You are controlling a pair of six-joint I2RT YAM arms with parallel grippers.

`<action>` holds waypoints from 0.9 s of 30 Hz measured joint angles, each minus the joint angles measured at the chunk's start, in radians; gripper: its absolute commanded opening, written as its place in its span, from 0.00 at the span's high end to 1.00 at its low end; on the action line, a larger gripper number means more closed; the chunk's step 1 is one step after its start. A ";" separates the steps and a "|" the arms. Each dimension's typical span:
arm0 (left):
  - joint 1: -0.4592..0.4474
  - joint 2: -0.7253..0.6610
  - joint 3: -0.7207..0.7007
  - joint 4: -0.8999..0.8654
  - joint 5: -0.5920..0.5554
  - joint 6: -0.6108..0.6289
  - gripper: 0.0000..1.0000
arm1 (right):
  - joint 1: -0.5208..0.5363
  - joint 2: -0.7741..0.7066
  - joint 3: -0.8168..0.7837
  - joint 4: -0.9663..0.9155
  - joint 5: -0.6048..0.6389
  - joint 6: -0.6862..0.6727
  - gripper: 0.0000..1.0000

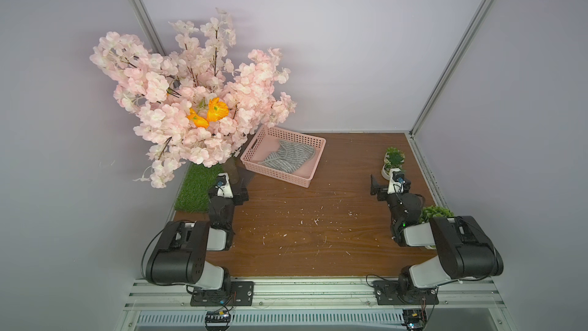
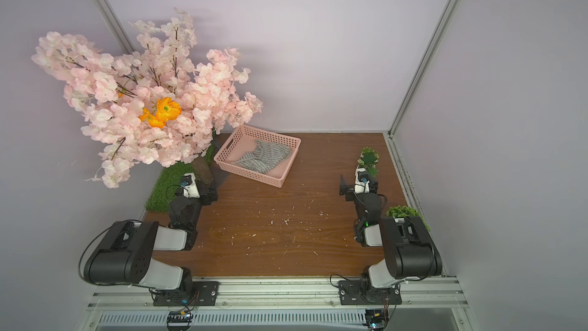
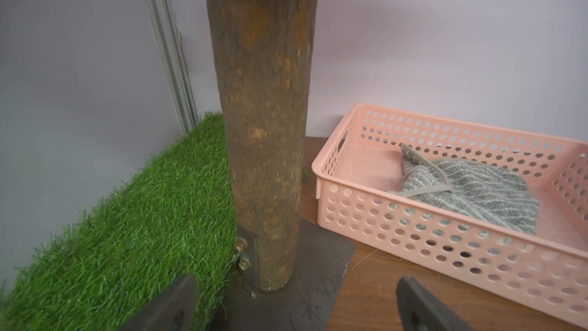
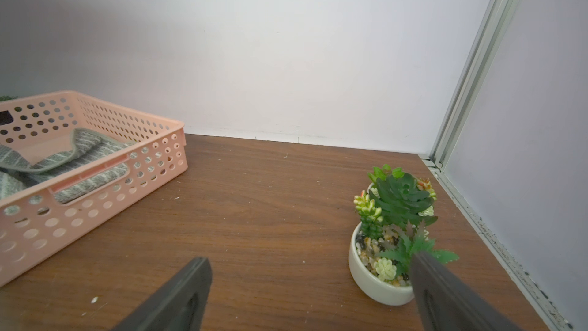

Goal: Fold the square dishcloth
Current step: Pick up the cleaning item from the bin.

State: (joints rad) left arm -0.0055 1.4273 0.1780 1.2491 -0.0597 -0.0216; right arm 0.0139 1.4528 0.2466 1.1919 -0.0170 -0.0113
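Note:
The square dishcloth (image 1: 288, 157) (image 2: 264, 156), grey with thin whitish stripes, lies crumpled inside the pink basket (image 1: 273, 177) (image 2: 251, 179) at the back of the wooden table. The left wrist view shows a corner of the dishcloth (image 3: 477, 192) turned up, with a trimmed edge. My left gripper (image 1: 238, 187) (image 3: 296, 284) stands open and empty next to the basket's left end, facing the tree trunk. At the table's right side my right gripper (image 1: 386, 183) (image 4: 310, 261) is open and empty too, well apart from the basket (image 4: 95, 211).
A pink blossom tree with a brown trunk (image 3: 264, 122) stands on a dark metal plate (image 3: 318, 265) beside a grass mat (image 1: 195, 189). A small succulent pot (image 1: 393, 160) (image 4: 378, 281) sits just ahead of the right gripper. Another green plant (image 1: 436, 213) is by the right arm. White crumbs dot the table (image 1: 302, 234).

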 measured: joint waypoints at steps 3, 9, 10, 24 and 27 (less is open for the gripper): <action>-0.034 -0.088 -0.011 -0.020 -0.039 0.007 0.00 | 0.010 -0.093 0.049 -0.110 0.046 0.013 0.00; -0.083 -0.232 -0.012 -0.117 -0.083 -0.006 0.01 | 0.092 -0.224 0.186 -0.337 0.156 0.082 0.00; -0.087 -0.255 -0.012 -0.136 -0.084 -0.017 0.00 | 0.115 -0.232 0.212 -0.377 0.175 0.092 0.01; -0.378 -0.325 0.043 -0.354 -0.163 -0.138 0.01 | 0.452 0.115 0.781 -0.879 0.259 0.237 0.01; -0.424 -0.296 0.056 -0.370 -0.165 -0.180 0.00 | 0.504 0.266 0.977 -1.004 0.249 0.248 0.02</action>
State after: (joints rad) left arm -0.4294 1.1309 0.2344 0.8791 -0.2249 -0.2016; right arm 0.5179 1.7187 1.2232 0.1879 0.2321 0.2367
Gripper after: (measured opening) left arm 0.995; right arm 0.992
